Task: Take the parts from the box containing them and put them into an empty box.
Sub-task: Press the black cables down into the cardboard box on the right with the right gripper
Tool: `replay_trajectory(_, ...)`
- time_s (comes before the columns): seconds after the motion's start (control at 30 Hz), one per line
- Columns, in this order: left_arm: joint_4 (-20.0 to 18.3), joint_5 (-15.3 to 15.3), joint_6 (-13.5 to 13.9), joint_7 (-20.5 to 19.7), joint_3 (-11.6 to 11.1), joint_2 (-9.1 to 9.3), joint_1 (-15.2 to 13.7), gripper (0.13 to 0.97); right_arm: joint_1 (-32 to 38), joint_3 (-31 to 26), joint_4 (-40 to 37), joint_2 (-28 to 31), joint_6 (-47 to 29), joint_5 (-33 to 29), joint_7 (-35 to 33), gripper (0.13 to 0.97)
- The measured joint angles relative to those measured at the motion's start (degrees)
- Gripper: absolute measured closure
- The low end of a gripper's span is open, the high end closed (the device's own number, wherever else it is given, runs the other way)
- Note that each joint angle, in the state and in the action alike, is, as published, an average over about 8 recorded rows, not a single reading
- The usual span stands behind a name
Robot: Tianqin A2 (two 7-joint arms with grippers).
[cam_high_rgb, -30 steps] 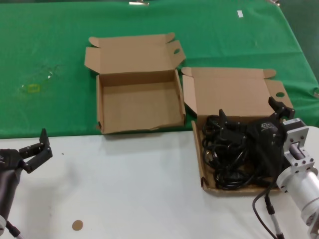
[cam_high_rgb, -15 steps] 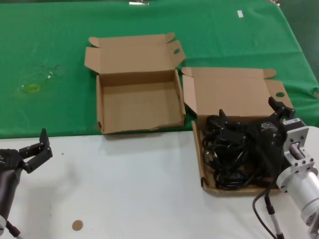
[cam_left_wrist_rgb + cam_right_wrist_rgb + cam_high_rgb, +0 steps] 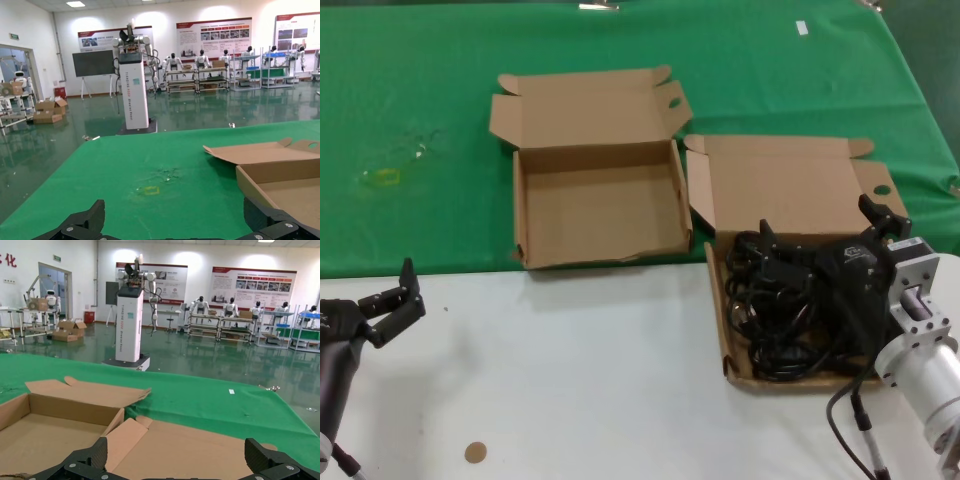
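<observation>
The black power cables [image 3: 775,322] lie in a tangled heap in the shallow cardboard box [image 3: 724,345] at the right, its large lid panel [image 3: 790,185] folded back. My right gripper [image 3: 822,230] hovers over the cables, jaws wide open and empty; its wrist view [image 3: 177,458] looks across the lid panel [image 3: 200,447]. The deeper empty box [image 3: 595,158] stands to the left of it on the green cloth, and also shows in the right wrist view [image 3: 45,432]. My left gripper [image 3: 398,297] is open and parked at the table's front left.
Green cloth [image 3: 420,100] covers the far half of the table; bare white top [image 3: 570,380] lies in front. A small brown disc [image 3: 474,452] lies near the front. A yellow mark [image 3: 386,177] is on the cloth at left. The left wrist view shows the empty box's wall [image 3: 260,187].
</observation>
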Motion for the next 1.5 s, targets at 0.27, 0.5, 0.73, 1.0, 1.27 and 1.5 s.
replay_trajectory(0.27, 0.00, 0.00, 0.00, 0.00, 0.00, 0.00, 0.00, 0.132, 0.00, 0.00, 0.00, 0.00, 0.00, 0.00, 0.00, 0.129)
replay_trajectory(0.5, 0.00, 0.00, 0.00, 0.00, 0.00, 0.00, 0.00, 0.132, 0.00, 0.00, 0.00, 0.00, 0.00, 0.00, 0.00, 0.129)
replay_trajectory(0.73, 0.00, 0.00, 0.00, 0.00, 0.00, 0.00, 0.00, 0.132, 0.00, 0.00, 0.00, 0.00, 0.00, 0.00, 0.00, 0.129)
replay_trajectory(1.0, 0.00, 0.00, 0.00, 0.00, 0.00, 0.00, 0.00, 0.132, 0.00, 0.00, 0.00, 0.00, 0.00, 0.00, 0.00, 0.129)
replay_trajectory(1.27, 0.00, 0.00, 0.00, 0.00, 0.00, 0.00, 0.00, 0.132, 0.00, 0.00, 0.00, 0.00, 0.00, 0.00, 0.00, 0.129)
replay_trajectory(1.5, 0.00, 0.00, 0.00, 0.00, 0.00, 0.00, 0.00, 0.132, 0.00, 0.00, 0.00, 0.00, 0.00, 0.00, 0.00, 0.129)
